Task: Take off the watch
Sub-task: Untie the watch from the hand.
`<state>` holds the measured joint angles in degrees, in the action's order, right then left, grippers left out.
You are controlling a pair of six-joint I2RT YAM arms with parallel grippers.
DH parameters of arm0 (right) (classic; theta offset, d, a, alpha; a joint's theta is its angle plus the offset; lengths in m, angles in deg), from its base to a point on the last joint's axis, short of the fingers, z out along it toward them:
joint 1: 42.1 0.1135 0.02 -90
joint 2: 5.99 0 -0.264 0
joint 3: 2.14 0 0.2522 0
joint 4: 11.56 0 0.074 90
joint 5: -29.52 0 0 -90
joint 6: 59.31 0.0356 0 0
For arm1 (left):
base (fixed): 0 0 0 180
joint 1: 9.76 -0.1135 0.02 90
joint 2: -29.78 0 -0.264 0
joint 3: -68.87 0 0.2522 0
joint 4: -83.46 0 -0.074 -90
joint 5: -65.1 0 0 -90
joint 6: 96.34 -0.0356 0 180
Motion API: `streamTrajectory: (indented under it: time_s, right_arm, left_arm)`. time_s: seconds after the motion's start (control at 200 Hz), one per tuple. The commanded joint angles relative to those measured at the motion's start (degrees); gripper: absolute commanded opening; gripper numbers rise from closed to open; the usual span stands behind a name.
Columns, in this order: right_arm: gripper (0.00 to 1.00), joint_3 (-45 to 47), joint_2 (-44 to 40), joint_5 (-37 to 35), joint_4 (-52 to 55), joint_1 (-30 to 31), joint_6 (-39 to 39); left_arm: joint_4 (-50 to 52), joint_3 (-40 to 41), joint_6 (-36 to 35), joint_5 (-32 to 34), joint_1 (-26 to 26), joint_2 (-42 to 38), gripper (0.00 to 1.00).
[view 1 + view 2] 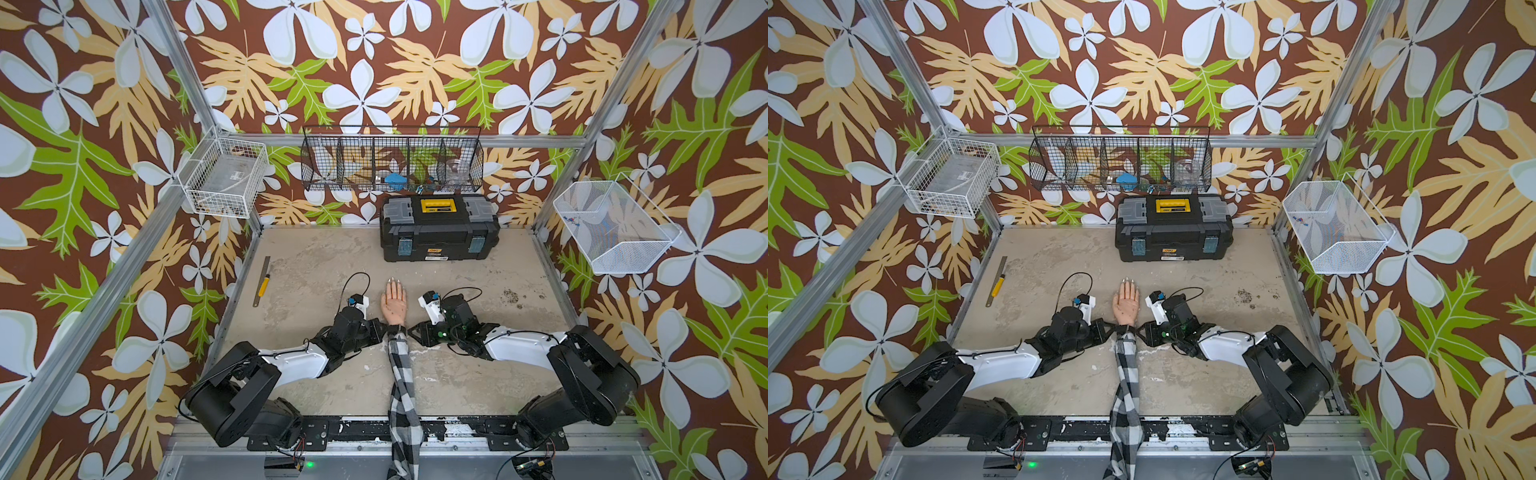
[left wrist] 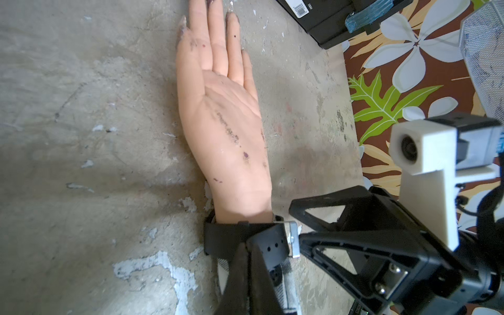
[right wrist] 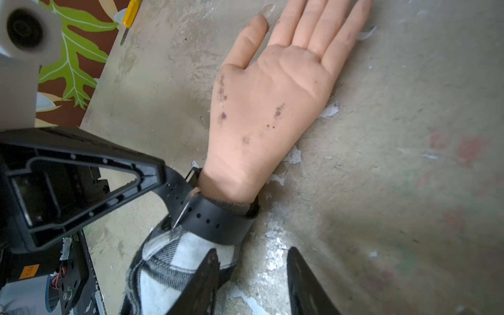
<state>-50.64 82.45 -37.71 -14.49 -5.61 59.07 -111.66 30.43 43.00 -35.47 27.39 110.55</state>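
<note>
**A:** The watch (image 2: 226,238): where is it?

**B:** Strapped round the wrist of the mannequin hand (image 2: 226,122), which lies palm up on the table (image 2: 81,136). It sits right at the cuff of the plaid sleeve (image 3: 169,259).

**A:** And the grippers?

**B:** The left gripper (image 2: 248,246) is pinched tight on the strap's loose, holed end, on the hand's thumb side. The right gripper (image 3: 252,253) stands spread and grips nothing, on the little-finger side of the wrist. One of its fingertips hangs over the sleeve, the other over bare table.

**A:** Do the wrist views differ?

**B:** Yes. The left wrist view shows the silvery buckle (image 2: 294,240) just beside the right gripper's tips. The right wrist view shows the strap end running out from the wrist into the left gripper's tips, with the buckle's pin across it. In both top views the watch is only a dark band between the two grippers.

**A:** Farther out?

**B:** Only the top views show it whole. A black toolbox (image 1: 438,232) stands past the hand's fingertips, well apart. A yellow-handled knife (image 1: 263,286) lies beside a steel ruler (image 1: 266,264), off the thumb side.
</note>
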Motion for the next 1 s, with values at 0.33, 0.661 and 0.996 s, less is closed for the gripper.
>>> streamTrajectory:
  time_s: [0.33, 0.661, 0.996]
  right_arm:
    - [0.45, -0.34, -2.59, 6.84, -7.76, 0.28, 12.73]
    - [0.45, -0.73, 1.96, 10.63, -15.03, 1.36, 19.32]
    - [0.44, -1.12, 3.45, 10.9, -17.72, 2.24, 22.03]
  left_arm:
    - [-0.74, -0.53, -0.47, -0.59, 0.0, 0.78, 0.0]
    - [-1.08, -0.54, -0.3, -0.77, -0.03, 1.0, 0.0]
    - [-0.91, -0.8, -0.12, -1.03, -0.06, -0.21, 0.0]
